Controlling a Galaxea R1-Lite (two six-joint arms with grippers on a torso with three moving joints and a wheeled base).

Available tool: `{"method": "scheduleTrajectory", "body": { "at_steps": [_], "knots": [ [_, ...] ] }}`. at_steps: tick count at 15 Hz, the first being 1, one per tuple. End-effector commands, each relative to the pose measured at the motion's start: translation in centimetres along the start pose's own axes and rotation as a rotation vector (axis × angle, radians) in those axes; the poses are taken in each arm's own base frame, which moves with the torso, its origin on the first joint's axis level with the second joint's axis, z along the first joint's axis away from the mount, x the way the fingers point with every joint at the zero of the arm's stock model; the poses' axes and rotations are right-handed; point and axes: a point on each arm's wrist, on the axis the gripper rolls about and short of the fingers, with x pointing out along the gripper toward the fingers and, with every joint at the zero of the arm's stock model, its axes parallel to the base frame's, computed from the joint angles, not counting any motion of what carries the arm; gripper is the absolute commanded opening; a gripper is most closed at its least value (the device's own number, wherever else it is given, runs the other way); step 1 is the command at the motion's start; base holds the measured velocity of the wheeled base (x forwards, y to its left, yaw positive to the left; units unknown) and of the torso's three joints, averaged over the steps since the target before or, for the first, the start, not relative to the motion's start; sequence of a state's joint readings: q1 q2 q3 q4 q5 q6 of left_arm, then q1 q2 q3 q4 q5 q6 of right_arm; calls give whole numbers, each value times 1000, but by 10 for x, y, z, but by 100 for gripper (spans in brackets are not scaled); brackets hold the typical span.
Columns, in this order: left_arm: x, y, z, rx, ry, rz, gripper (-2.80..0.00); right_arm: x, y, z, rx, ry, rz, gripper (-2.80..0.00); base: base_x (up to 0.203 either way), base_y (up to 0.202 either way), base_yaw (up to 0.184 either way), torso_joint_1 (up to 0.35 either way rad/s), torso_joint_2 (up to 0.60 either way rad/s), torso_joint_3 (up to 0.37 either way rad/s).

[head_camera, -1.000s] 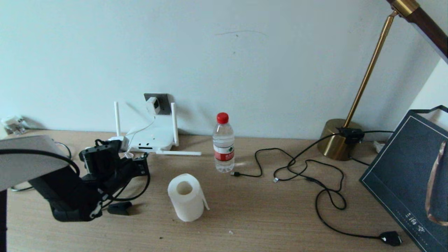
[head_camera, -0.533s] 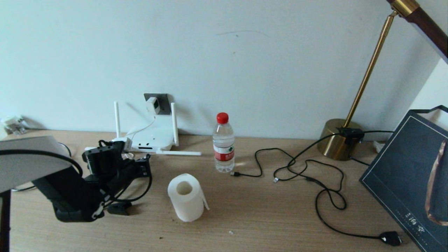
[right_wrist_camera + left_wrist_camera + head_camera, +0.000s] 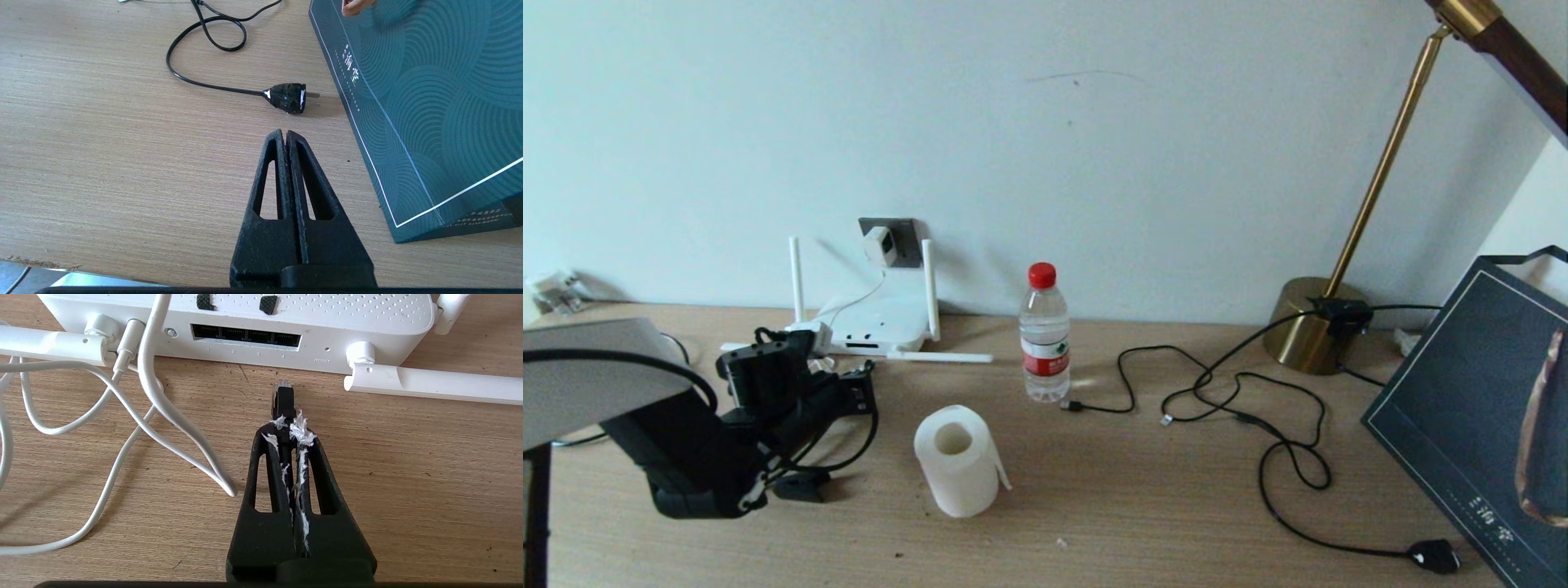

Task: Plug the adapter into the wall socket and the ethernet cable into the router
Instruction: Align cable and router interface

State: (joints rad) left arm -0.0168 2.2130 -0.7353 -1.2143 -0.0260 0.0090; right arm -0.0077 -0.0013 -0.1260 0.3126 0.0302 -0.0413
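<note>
The white router (image 3: 882, 325) lies against the wall under the dark grey wall socket (image 3: 892, 231). The white adapter (image 3: 880, 244) sits in the socket, and its thin cord (image 3: 854, 300) runs down to the router. My left gripper (image 3: 796, 347) (image 3: 289, 424) is shut on the black ethernet cable (image 3: 870, 429). Its clear-tipped connector (image 3: 283, 396) sticks out of the fingertips, pointing at the router's dark ports (image 3: 246, 335) and a short way apart from them. My right gripper (image 3: 284, 132) hovers shut and empty over the table, outside the head view.
A white paper roll (image 3: 956, 461) and a water bottle (image 3: 1045, 335) stand right of the left arm. Black USB cables (image 3: 1217, 392), a black plug (image 3: 288, 97), a brass lamp base (image 3: 1311, 327) and a dark box (image 3: 1478, 408) fill the right side. White cord loops (image 3: 122, 416) lie beside the connector.
My left arm has edged right and down with the ethernet cable in its grip. Over the last half second it has barely moved.
</note>
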Motion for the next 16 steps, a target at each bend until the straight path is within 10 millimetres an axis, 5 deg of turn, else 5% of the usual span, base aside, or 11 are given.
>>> {"method": "scheduleTrajectory", "body": {
  "at_steps": [1,16],
  "knots": [
    [1,-1,2,1,-13,-2,-280,0,0,0,-2,3,1,-280,0,0,0,0,0,0],
    [4,-1,7,3,-33,-2,-280,0,0,0,0,3,1,-280,0,0,0,0,0,0]
  ]
}}
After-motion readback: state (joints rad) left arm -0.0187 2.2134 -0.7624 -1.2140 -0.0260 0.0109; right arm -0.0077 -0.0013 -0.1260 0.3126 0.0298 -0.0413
